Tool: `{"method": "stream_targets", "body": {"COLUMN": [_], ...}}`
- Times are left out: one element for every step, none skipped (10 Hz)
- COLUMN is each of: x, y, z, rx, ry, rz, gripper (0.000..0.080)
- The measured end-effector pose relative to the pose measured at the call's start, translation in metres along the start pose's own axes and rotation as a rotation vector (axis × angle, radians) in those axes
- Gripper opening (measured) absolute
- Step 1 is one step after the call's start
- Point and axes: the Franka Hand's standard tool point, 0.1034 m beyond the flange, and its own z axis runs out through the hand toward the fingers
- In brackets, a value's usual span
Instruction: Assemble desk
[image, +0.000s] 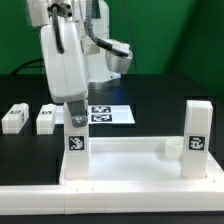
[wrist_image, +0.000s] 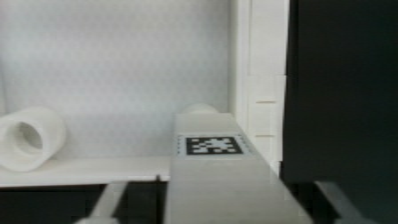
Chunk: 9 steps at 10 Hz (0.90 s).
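Note:
The white desk top (image: 130, 158) lies tray-side up at the table's front. One tagged square leg (image: 196, 135) stands in its corner on the exterior view's right. A second tagged leg (image: 75, 150) stands in the corner on the exterior view's left. My gripper (image: 75, 122) is right above this leg, straddling its top. In the wrist view the leg (wrist_image: 222, 165) runs between my fingers (wrist_image: 116, 205), and the jaws are closed on it. The desk top's inside (wrist_image: 125, 70) and a round socket (wrist_image: 25, 138) show behind it.
Two loose tagged legs (image: 14, 117) (image: 45, 119) lie on the black table at the exterior view's left. The marker board (image: 110, 115) lies behind the desk top. A long white bar (image: 110, 205) runs along the front edge.

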Motion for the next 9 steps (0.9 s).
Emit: {"method": "stream_targets", "body": {"x": [-0.001, -0.006, -0.009, -0.008, -0.008, -0.008, -0.004, 0.001, -0.001], "y": [0.002, 0.003, 0.003, 0.003, 0.003, 0.003, 0.003, 0.000, -0.005], "z": [0.002, 0.004, 0.005, 0.005, 0.005, 0.005, 0.003, -0.002, -0.004], "rx": [-0.026, -0.037, -0.041, -0.041, -0.043, -0.044, -0.061, -0.092, -0.111], "ry": [0.029, 0.032, 0.029, 0.029, 0.027, 0.026, 0.031, 0.042, 0.050], "rz": [-0.210, -0.423, -0.552, -0.592, -0.669, -0.736, -0.894, -1.101, -1.301], "gripper": [0.0474, 0.0588, 0.0588, 0.0637, 0.0646, 0.0646, 0.0646, 0.0648, 0.0648]}}
